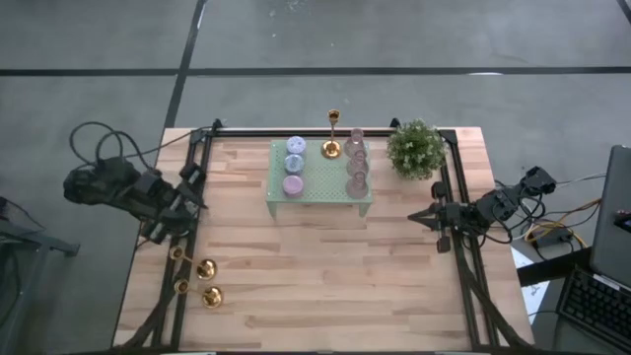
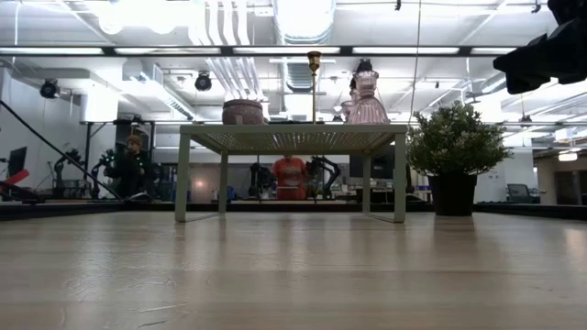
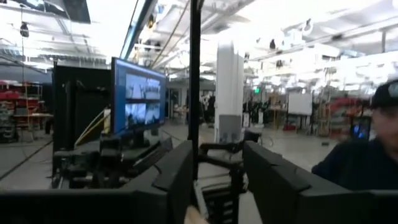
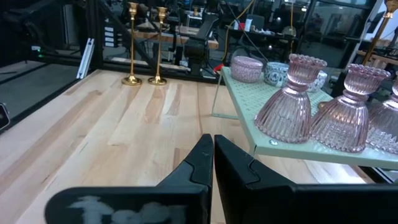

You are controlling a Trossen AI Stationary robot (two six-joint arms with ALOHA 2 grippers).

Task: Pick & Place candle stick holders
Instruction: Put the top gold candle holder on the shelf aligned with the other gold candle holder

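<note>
Two gold candle stick holders [image 1: 205, 282] stand upright on their round bases near the table's near left corner; the right wrist view shows them side by side [image 4: 144, 45]. A third gold holder [image 1: 332, 135] stands on the green stand [image 1: 320, 187], at its far edge. My left gripper [image 1: 187, 202] is raised at the table's left edge, beyond the two holders, open with nothing between its fingers [image 3: 217, 180]. My right gripper [image 4: 212, 149] waits shut at the table's right edge [image 1: 426, 217], holding nothing.
On the green stand are three squat candles [image 1: 294, 164] and several pink glass holders [image 1: 357, 164]. A potted plant [image 1: 415, 148] stands at the far right. A dark frame [image 1: 197, 148] rims the table. People show in the room behind [image 2: 290, 176].
</note>
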